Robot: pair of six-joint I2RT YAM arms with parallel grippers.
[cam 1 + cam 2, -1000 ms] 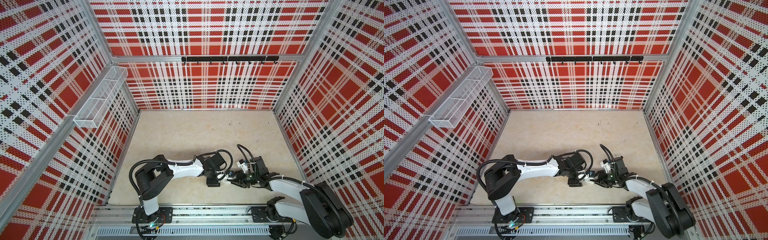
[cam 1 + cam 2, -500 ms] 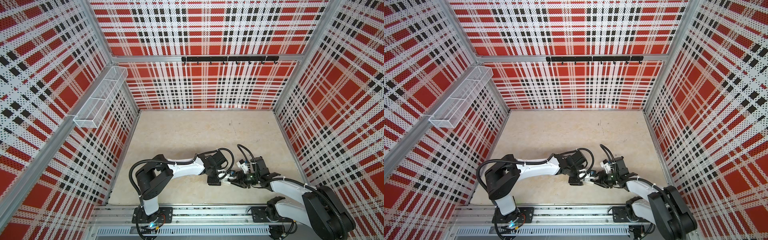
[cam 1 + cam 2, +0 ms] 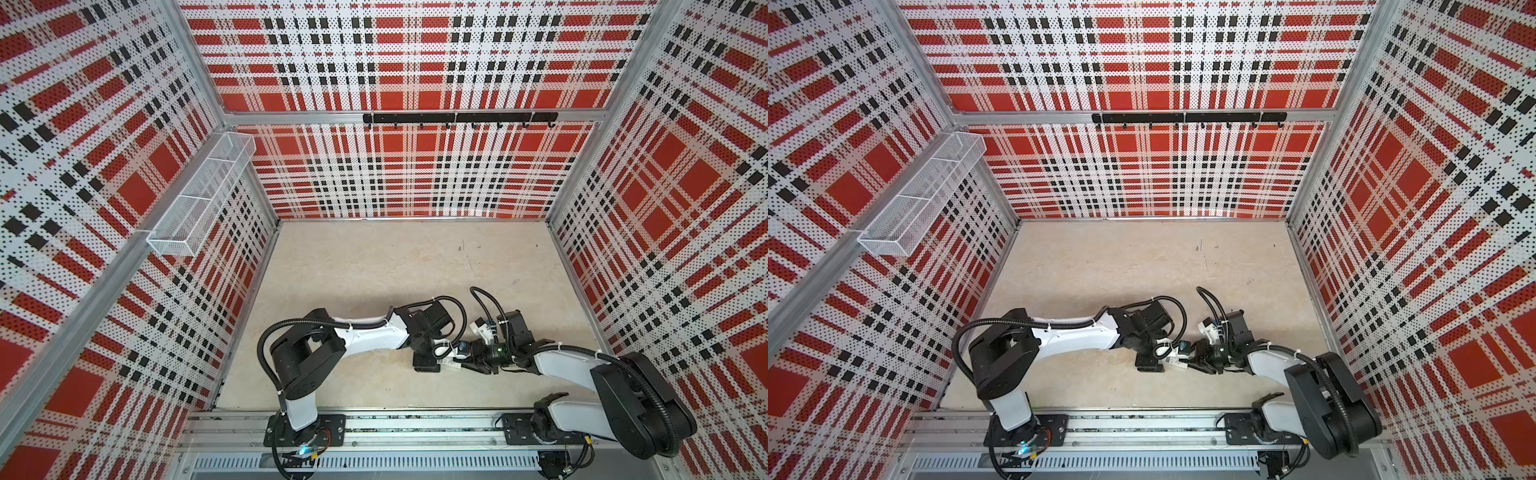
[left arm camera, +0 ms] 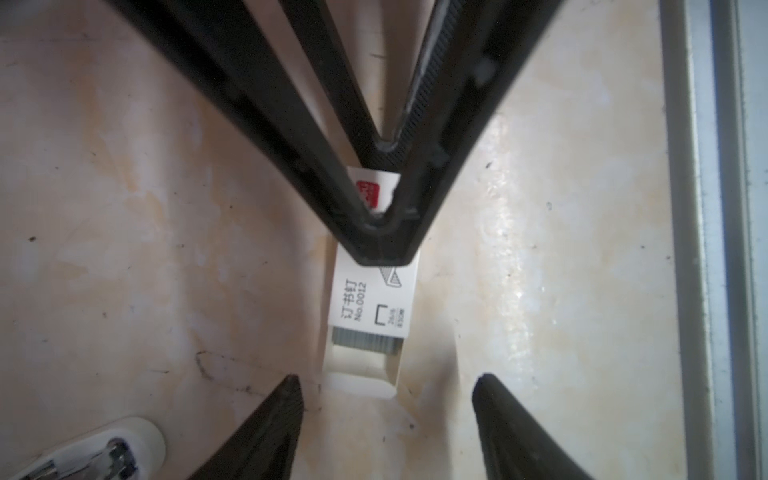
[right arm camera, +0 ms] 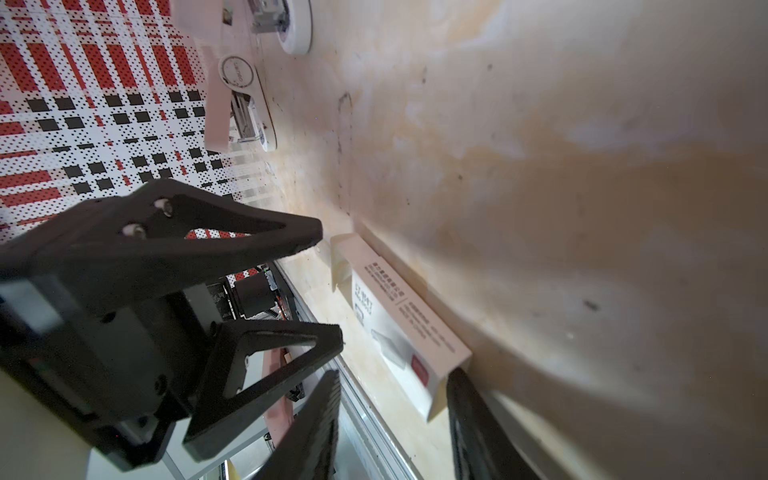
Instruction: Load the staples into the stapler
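Observation:
The staples (image 4: pixel 366 338) show as a grey strip in a white tray (image 4: pixel 360 374) pulled partly out of its printed sleeve (image 4: pixel 372 297), lying on the table between both arms (image 3: pixel 451 360) (image 3: pixel 1173 360). My left gripper (image 4: pixel 387 377) is open, its fingertips either side of the tray's end without touching it. My right gripper (image 5: pixel 392 372) is open at the sleeve's (image 5: pixel 409 328) other end: one finger (image 5: pixel 471 415) lies against the sleeve, the other (image 5: pixel 320 419) stands well off. A pale pink stapler (image 5: pixel 245 112) stands open behind it, and a second one (image 5: pixel 286 25) sits beyond.
A stapler's white end (image 4: pixel 91 453) lies close beside my left gripper. The metal front rail (image 4: pixel 706 232) runs alongside the box. A wire basket (image 3: pixel 199 199) hangs on the left wall and a black hook bar (image 3: pixel 459 118) on the back wall.
The right gripper's jaws have narrowed a little. The left arm has barely moved.

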